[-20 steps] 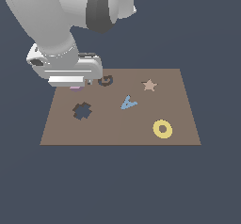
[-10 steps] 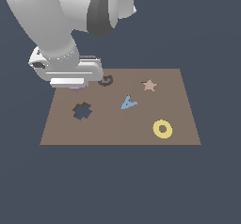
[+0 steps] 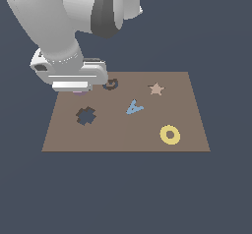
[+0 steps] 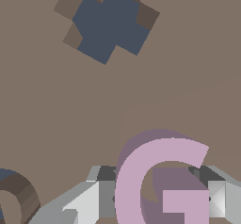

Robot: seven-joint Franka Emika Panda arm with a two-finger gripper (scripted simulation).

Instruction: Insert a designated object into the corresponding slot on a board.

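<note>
A pale pink-lilac G-shaped piece (image 4: 160, 180) is showing between light grey gripper fingers (image 4: 84, 204) with darker grey inner faces, against a flat brown board (image 3: 123, 134). The cross-shaped cutout (image 4: 109, 24) is reading dark slate blue, its walls a deeper brown. A blue A-shaped piece (image 3: 133, 107), a yellow ring (image 3: 170, 134) and a dusty pink star (image 3: 156, 88) are dotting the board, beside the dark G-shaped slot (image 3: 110, 84). The arm (image 3: 69, 26) is gleaming white with a black band.

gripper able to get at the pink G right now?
Probably yes. In the wrist view the gripper sits right at the pink G, a finger on either side, nothing between. Whether it is clamped cannot be told.
</note>
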